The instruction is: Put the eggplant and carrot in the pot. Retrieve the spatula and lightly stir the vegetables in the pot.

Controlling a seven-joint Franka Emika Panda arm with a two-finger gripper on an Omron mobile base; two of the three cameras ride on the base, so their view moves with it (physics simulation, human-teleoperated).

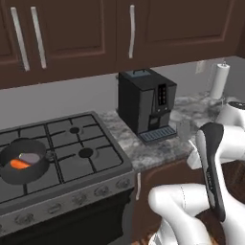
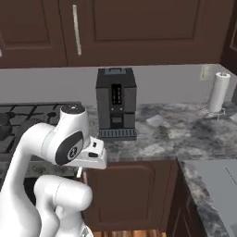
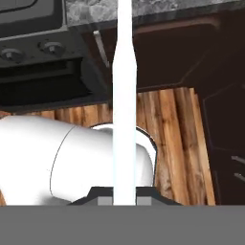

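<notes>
The pot [image 1: 42, 168], dark and round, stands on the stove's front left burner. Inside it lie the orange carrot [image 1: 20, 164] and, just behind it, the greyish-purple eggplant [image 1: 30, 157]. In the hand view a long white spatula [image 3: 124, 95] runs straight up from between my fingertips. My gripper [image 3: 124, 200] is shut on its handle. The hand hangs in front of the counter, to the right of the pot. The spatula's far end runs out of the top of the hand view.
A black coffee machine [image 1: 143, 103] stands on the granite counter right of the gas stove [image 1: 72, 143]. A paper towel roll [image 2: 218, 92] is at the far right. In the hand view the stove knobs [image 3: 50, 47], a brown cabinet door [image 3: 191, 57] and the wooden floor [image 3: 172, 134] lie ahead.
</notes>
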